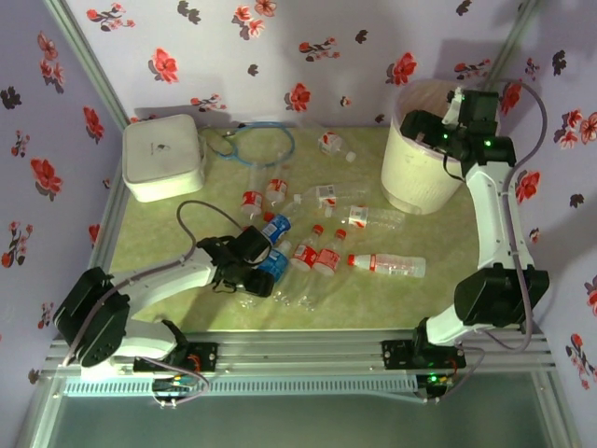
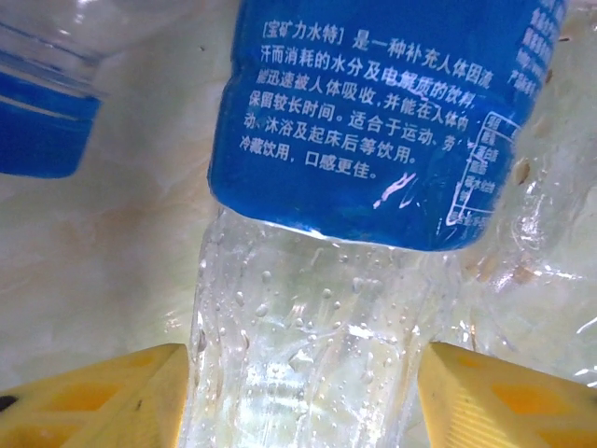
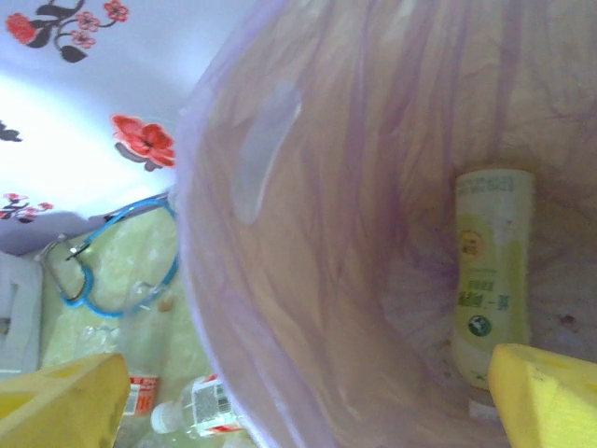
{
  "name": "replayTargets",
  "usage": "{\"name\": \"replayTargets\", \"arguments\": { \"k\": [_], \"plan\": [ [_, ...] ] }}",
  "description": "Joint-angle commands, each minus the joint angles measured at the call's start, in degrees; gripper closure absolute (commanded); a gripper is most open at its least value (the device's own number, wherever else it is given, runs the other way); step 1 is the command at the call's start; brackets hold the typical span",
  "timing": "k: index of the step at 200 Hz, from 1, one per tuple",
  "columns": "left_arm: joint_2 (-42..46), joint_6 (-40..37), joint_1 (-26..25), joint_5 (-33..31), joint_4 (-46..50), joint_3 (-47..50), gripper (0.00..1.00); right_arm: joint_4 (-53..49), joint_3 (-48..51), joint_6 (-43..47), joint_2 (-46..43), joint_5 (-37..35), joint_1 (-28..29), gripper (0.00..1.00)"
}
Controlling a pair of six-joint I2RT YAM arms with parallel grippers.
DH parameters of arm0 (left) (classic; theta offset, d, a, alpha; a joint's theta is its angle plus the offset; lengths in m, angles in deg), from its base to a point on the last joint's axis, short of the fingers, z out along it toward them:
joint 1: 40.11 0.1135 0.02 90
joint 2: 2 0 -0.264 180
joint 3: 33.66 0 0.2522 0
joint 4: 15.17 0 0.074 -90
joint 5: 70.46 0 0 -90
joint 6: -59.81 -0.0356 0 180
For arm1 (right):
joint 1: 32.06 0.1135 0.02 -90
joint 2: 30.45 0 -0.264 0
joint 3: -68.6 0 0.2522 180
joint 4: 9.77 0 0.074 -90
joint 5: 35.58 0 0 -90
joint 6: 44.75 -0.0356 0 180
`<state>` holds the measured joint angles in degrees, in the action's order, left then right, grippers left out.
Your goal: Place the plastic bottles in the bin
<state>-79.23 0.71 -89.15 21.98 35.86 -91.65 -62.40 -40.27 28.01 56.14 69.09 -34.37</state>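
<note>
Your left wrist view cuts the blue-labelled bottle (image 2: 373, 121) off at both ends; from above, your left hand (image 1: 248, 269) hides part of it.

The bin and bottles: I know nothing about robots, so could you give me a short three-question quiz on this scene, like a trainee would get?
1. True or false: the bin lies tipped on its side.
2. The left gripper straddles a bottle whose label is: A red, B blue, C yellow.
3. Fill in: the right gripper, wide open, hangs over the ___.
Key: 1 false, it stands upright. 2 B, the blue-labelled bottle. 3 bin.
</note>
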Motion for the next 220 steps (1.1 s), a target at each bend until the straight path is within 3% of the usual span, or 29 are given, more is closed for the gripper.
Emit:
{"name": "replayTargets", "arguments": {
  "k": [1,21,59,95,136,169,220],
  "plan": [
    [-3.32,-1.1,-0.45,0.64,1.49,-0.25,0.41,1.96,2.49,-1.98,-3.48,1.18,0.46,0.01],
    [-3.84,-2.15,-0.52,0.38,2.98,-2.09,0.49,1.56,2.65,-1.74,-4.61,1.21,0.48,0.01],
    [-0.96,-4.04,-0.45,-0.43,6.27,-6.31,0.51,1.05,2.77,-1.53,-6.9,3.15,0.96,0.01],
    [5.51,-5.23,0.65,-2.71,7.85,-11.1,0.51,2.29,6.91,-1.02,-9.57,13.13,3.51,0.01],
    [9.75,-2.97,5.79,-1.44,-3.51,-11.61,0.52,10.7,16.09,-4.51,-11.13,28.53,11.09,0.01],
    [9.46,0.03,10.03,-2.37,-8.95,-11.37,0.53,13.84,21.33,-6.05,-7.94,30.17,18.79,0.01],
    [7.0,1.66,12.54,0.72,-18.95,-10.19,0.53,36.96,29.01,-18.96,-1.38,33.86,30.71,0.01]
  ]
}}
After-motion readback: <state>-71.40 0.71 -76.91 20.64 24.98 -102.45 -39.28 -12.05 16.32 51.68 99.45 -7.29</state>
